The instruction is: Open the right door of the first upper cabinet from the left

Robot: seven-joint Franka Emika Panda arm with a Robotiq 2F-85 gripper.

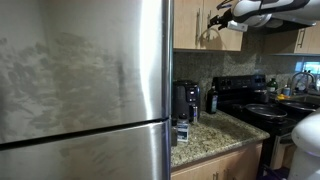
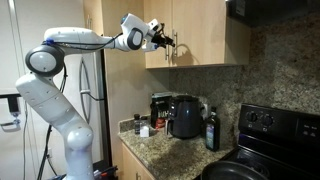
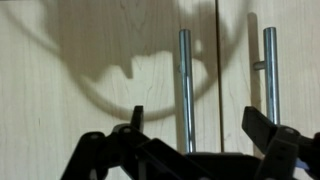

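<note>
The first upper cabinet (image 2: 200, 55) is light-tan wood with two shut doors; it also shows in an exterior view (image 1: 190, 30). In the wrist view the right door (image 3: 295, 60) carries a silver bar handle (image 3: 270, 70) near its left edge. The twin left door (image 3: 90, 60) has its own handle (image 3: 185, 80). My gripper (image 3: 200, 125) is open, close in front of the doors. Its fingers straddle the left door's handle and the seam, and the right finger overlaps the right door's handle in the picture. Both exterior views show the gripper (image 2: 165, 42) (image 1: 213, 24) at the handles.
A steel fridge (image 1: 85, 90) fills the near side. On the granite counter (image 2: 165, 150) stand a black air fryer (image 2: 183, 115), a dark bottle (image 2: 211, 130) and small jars. A black stove (image 1: 255, 100) sits under the range hood.
</note>
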